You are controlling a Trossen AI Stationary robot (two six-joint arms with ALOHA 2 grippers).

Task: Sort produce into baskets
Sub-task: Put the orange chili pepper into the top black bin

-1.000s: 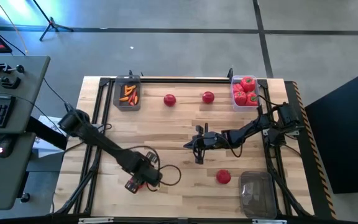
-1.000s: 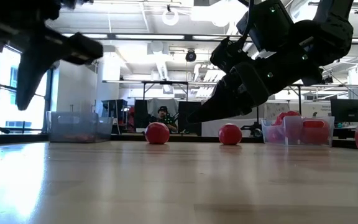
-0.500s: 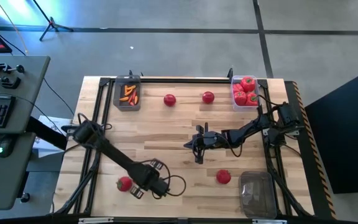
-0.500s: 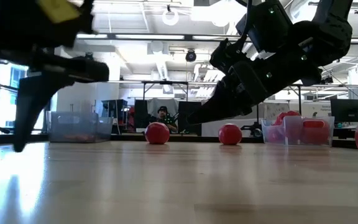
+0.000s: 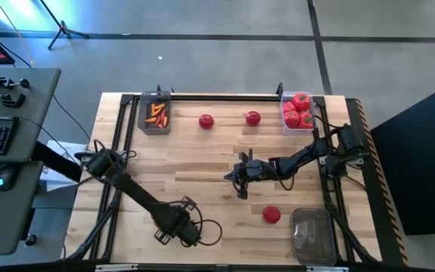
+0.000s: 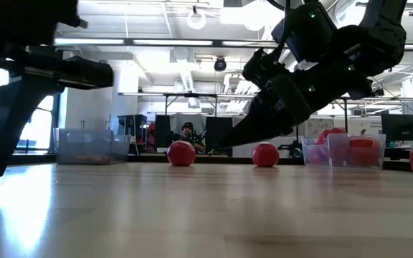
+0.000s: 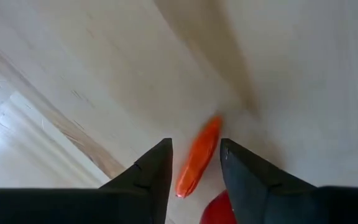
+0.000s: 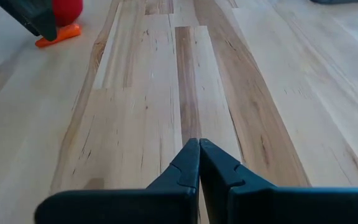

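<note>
My left gripper [image 5: 174,233] is open near the table's near edge, left of centre. In the left wrist view its fingers stand on either side of a small orange carrot piece [image 7: 197,163] lying on the wood, and no touch shows. A red piece [image 7: 219,211] lies right beside it. The right wrist view shows the same carrot [image 8: 58,35] and red piece [image 8: 67,9]. My right gripper [image 5: 240,175] is shut and empty over the table's middle. Red tomatoes lie at the far side [image 5: 206,121] [image 5: 253,118] and near right [image 5: 270,215].
A tub with carrot pieces [image 5: 155,113] stands at the far left and a tub with red pieces [image 5: 297,110] at the far right. A third tub [image 5: 312,234] stands at the near right corner. Bare wood lies between the two grippers.
My left gripper has swung toward the table's near edge and come down over the red piece and the carrot. The red piece, which showed beside the gripper half a second ago, is now hidden under it in the high view. My right arm has kept still.
</note>
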